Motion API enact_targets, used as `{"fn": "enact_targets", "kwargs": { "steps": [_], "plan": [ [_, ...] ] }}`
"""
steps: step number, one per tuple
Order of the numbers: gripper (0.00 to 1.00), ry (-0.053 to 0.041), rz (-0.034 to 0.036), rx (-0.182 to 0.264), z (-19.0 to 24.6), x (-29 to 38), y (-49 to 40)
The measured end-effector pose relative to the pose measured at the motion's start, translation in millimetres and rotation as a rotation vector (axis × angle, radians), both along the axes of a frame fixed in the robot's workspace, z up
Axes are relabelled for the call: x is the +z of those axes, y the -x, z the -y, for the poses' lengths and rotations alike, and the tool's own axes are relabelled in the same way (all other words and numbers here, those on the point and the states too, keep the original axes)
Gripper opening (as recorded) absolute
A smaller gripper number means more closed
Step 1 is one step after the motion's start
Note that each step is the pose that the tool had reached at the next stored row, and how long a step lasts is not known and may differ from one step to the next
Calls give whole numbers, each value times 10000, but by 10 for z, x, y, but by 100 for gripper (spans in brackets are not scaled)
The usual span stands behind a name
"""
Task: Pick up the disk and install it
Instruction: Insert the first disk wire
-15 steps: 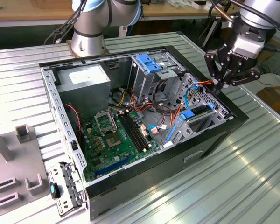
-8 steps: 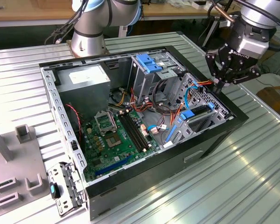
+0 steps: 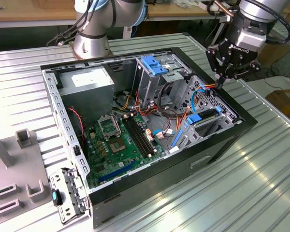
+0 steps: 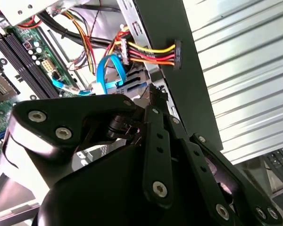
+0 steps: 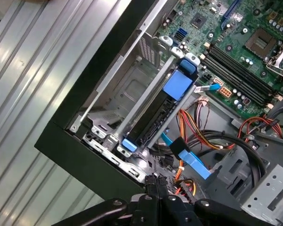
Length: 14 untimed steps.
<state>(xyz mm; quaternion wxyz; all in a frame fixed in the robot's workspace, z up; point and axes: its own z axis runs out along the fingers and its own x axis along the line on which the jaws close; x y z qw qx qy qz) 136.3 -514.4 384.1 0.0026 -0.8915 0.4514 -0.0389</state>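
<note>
Tool (image 3: 219,82) hovering above case's edge beside drive cage (image 3: 211,102), pressed together, empty; disk (image 5: 151,117) sitting inside; you're likely finishing install, minding cables (image 4: 151,52).

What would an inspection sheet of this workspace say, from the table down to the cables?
Surface: ribbed metal table, carrying an open computer case.
Job's things: the disk, blue-railed, sits on edge in the drive cage; it looks seated, not carried.
Clutter: grey fixture blocks at the exterior view's left.
Grippers: gripper shut, holding nothing, hovering over the case's edge beside the drive cage.
Cables: blue flat cable; red-yellow-black power lead, whose plug seems free.
Surroundings: wooden bench behind the table; robot base.
</note>
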Motion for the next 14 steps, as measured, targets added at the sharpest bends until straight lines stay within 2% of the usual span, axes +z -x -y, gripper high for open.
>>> {"fn": "enact_targets", "kwargs": {
  "steps": [1,4,7,8,9,12,14],
  "plan": [
    [11,-1,1,77,-17,-6,-6],
    [11,-2,0,334,-31,-29,-27],
    [29,-5,1,594,-44,-57,-72],
    [42,-6,1,763,-55,-70,-93],
    [48,-2,1,960,-59,-75,-106],
    [48,-5,0,1496,-60,-83,-117],
    [48,-5,0,2063,-60,-93,-132]
  ]
}}
